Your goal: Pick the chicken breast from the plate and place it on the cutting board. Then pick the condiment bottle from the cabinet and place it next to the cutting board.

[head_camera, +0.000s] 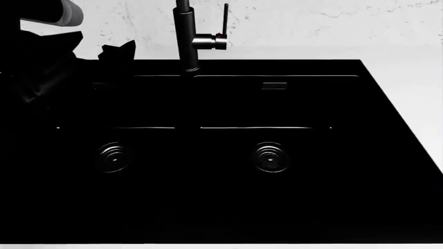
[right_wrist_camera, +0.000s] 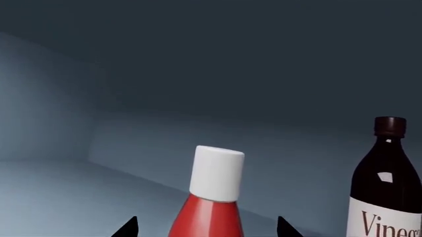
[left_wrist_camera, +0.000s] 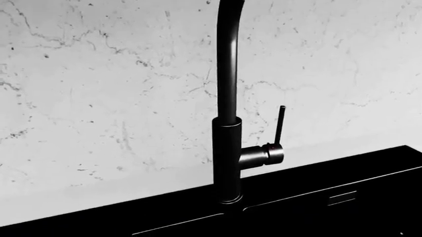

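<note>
Inside a grey-blue cabinet (right_wrist_camera: 59, 187), on its shelf floor: a small red squeeze condiment bottle (right_wrist_camera: 209, 207) with a white cap, standing upright, seen close in the right wrist view. Just beyond the bottle's shoulders, one on either side, two black fingertips (right_wrist_camera: 126, 228) of the right gripper (right_wrist_camera: 207, 228), spread apart and flanking the red body; not visibly pressed against it, so released rather than clenched, though actual contact cannot be told from this angle. Near the red bottle, and apart from it, a dark glass vinegar bottle (right_wrist_camera: 386, 182) with a dark brown cap and a white label, also upright.

In the head view: a black double-bowl sink (head_camera: 374, 155) set in a white counter (head_camera: 415, 88), with two round metal drains (head_camera: 270, 156), one in each bowl. At the back rim between the bowls, a tall matte-black faucet (head_camera: 185, 41) with a thin upright lever at its side, in front of a white marble backsplash (head_camera: 312, 21). At the far left of that view, dark angular parts of the left arm (head_camera: 41, 72) over the sink's edge; left gripper itself not made out against the black, so released or clenched cannot be told. Left wrist view filled by the same faucet and marbled wall.
</note>
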{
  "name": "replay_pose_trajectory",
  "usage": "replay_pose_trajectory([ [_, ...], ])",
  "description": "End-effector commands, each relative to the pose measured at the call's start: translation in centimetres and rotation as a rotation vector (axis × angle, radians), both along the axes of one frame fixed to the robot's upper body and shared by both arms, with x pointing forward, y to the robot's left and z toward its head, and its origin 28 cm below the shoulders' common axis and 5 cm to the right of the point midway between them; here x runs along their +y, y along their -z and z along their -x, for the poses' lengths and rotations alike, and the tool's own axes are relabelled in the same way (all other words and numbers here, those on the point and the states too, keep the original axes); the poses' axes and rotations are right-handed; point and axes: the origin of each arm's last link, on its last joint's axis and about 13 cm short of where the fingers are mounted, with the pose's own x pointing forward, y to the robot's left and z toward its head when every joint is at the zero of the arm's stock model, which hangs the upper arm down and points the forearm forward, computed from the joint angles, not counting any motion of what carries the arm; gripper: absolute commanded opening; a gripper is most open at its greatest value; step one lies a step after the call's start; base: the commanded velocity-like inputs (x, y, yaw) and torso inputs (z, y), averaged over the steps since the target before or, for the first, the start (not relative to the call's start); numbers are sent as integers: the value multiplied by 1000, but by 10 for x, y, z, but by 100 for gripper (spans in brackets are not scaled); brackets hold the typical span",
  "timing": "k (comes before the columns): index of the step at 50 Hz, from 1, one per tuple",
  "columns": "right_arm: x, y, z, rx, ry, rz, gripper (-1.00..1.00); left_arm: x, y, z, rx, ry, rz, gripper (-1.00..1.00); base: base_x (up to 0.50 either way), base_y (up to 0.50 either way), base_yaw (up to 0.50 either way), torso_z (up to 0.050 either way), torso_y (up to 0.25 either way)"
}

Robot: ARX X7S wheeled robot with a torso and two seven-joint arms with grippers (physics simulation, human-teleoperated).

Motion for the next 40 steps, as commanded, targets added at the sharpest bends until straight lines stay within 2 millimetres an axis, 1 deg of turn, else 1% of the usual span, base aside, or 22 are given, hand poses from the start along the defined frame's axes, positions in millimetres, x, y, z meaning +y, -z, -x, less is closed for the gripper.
replay_pose_trajectory([
  [1,-10,51,-42,244,84,33,100,1,1,0,2,-8,9,100,0,0,0,0,-13],
  [6,-10,51,-42,244,84,33,100,1,3,-1,6,-14,14,100,0,0,0,0,-13],
  [7,-10,51,-42,244,84,33,-100,1,3,-1,6,-14,14,100,0,0,0,0,-13],
  [29,-10,51,-42,244,84,33,-100,-2,5,-4,8,-7,17,100,1,0,1,0,-12],
  [35,-10,51,-42,244,84,33,-100,-1,2,-1,-34,11,-5,100,4,0,1,0,-12],
  [40,-10,51,-42,244,84,33,-100,-1,2,0,-41,11,-24,100,0,1,0,0,250],
])
